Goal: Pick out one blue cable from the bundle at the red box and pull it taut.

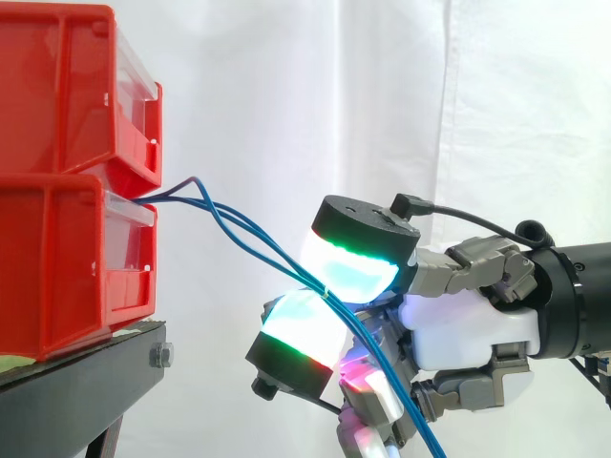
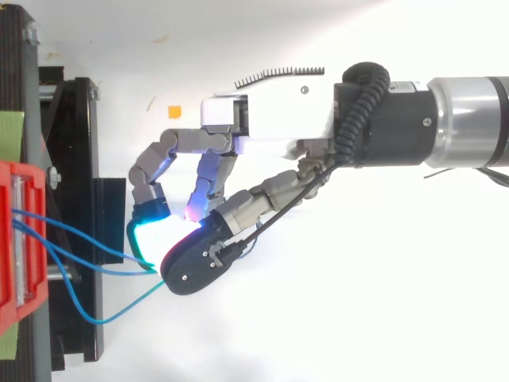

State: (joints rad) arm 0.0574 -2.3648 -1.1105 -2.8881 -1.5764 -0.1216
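Where they come out at the front of the red box (image 1: 57,267), the blue cables (image 1: 277,249) fan apart as thin separate strands. They then sag and run together into the robot hand (image 1: 458,329). They look light, limp and smooth-jacketed, so I judge they would slip through a loose pinch and kink if bent hard. None is taut yet, and from above one strand droops in a wide loop. The robot hand is closed on them. Its glowing pads (image 1: 353,262) press together from above and below, with the strands passing between and trailing off under the palm. More than one strand seems caught, so a single cable is best taken nearer the box, where they lie apart. Under the box is the black stand (image 1: 86,382), and a white curtain (image 1: 286,86) hangs behind.
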